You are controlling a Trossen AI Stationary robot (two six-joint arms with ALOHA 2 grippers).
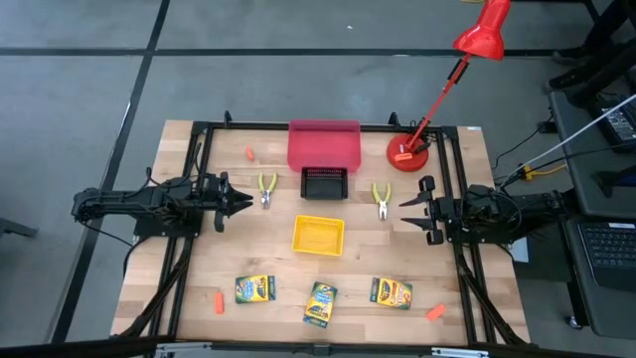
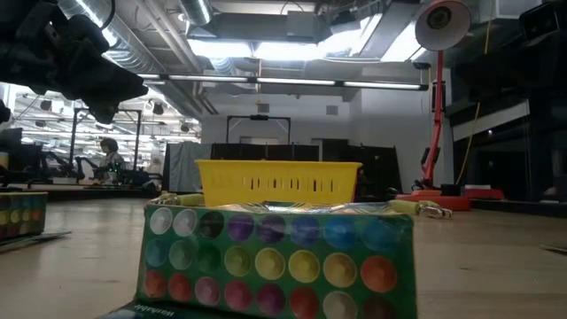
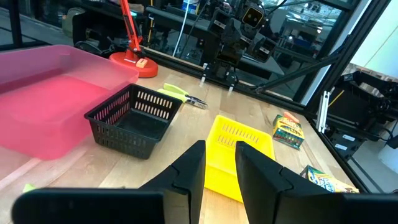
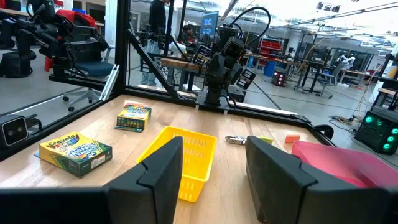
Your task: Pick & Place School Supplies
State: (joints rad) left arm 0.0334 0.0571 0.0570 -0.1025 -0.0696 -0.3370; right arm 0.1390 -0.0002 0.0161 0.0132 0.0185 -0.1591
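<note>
Pale wood worktop (image 1: 199,259), and everything is laid out across it. At the far edge sits the red tray (image 1: 323,145), the black tray (image 1: 323,183) touching its near side, the yellow tray (image 1: 318,235) at centre. The left gripper (image 1: 242,202) hangs near the left edge, fingers slightly parted, holding nothing. The right gripper (image 1: 405,211) waits near the right edge, jaws partly open, empty too. Three crayon boxes (image 1: 254,288) (image 1: 319,303) (image 1: 391,291) line the near edge. Two pliers (image 1: 266,189) (image 1: 382,198) flank the black tray. Orange-red pieces (image 1: 218,301) (image 1: 434,311) (image 1: 249,153) lie near the near corners and the far-left corner.
</note>
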